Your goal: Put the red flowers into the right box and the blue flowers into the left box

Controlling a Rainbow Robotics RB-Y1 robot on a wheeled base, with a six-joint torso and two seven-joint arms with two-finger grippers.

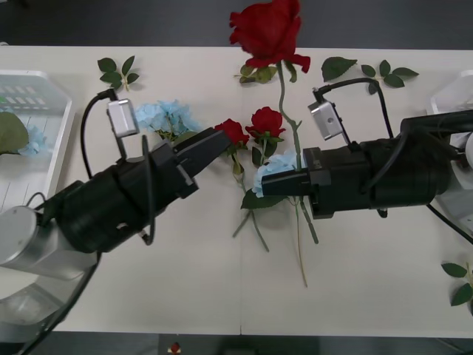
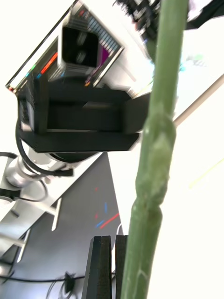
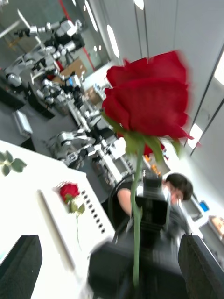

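- Red rose (image 1: 267,29) stands upright over the middle of the white counter (image 1: 185,281), its bloom raised towards the far edge and its thin green stem (image 1: 290,122) running down to the right gripper (image 1: 270,183).
- Right gripper reaches in from the right, its black fingers (image 2: 108,266) clenched on the lower stem; the right wrist view shows the stem passing close beside the pressed-together fingers.
- Left gripper (image 1: 214,144) comes in from the near left and points towards the middle, its fingers (image 3: 21,266) spread wide and holding nothing; in the left wrist view the held rose stands ahead between them.
- Two smaller red roses (image 1: 251,127) lie on the counter just beyond the left gripper's tips.
- Pale blue flowers (image 1: 164,116) lie left of those roses, another blue cluster (image 1: 267,168) sits by the right gripper.
- Left box (image 1: 41,159) sits at the left edge with a blue flower and leaf inside.
- Right box (image 1: 452,92) shows at the right edge; the left wrist view shows one red rose (image 3: 69,191) lying in it.
- Loose green leaf sprigs (image 1: 118,72) dot the far side.
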